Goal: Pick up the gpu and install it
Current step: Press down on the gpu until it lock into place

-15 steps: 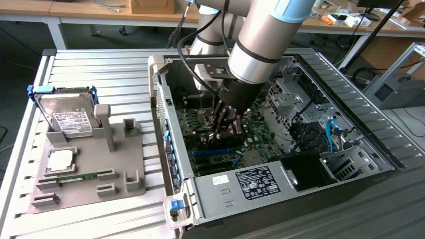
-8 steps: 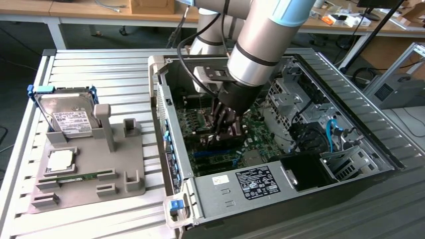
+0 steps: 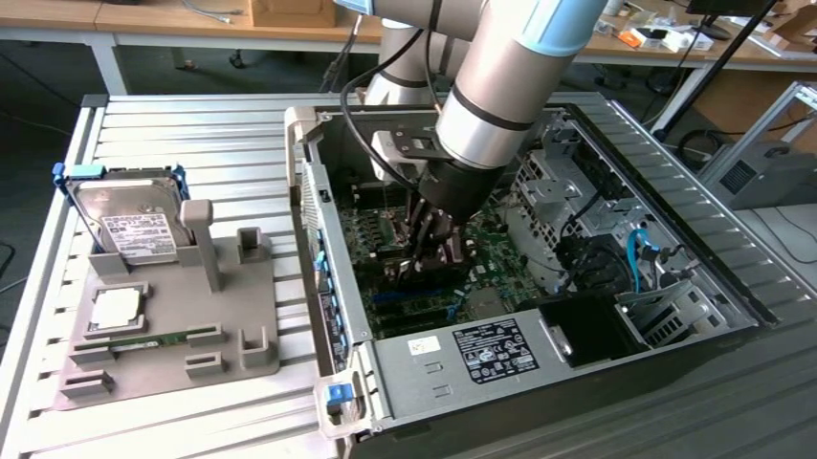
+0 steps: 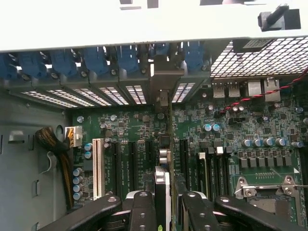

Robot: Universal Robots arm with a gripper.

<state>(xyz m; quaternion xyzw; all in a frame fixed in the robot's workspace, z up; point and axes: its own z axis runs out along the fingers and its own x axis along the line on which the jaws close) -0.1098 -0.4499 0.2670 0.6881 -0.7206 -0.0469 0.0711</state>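
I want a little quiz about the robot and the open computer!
1. True or false: the gripper is down inside the computer case.
2. What does the gripper hold between its fingers? A) the card seen edge-on B) the hard drive C) nothing
3. Where is the hard drive?

Key
1. True.
2. A: the thin card stands over the motherboard slots, its metal end at the case's back wall.
3. In the grey holder on the exterior view's left, outside the case.
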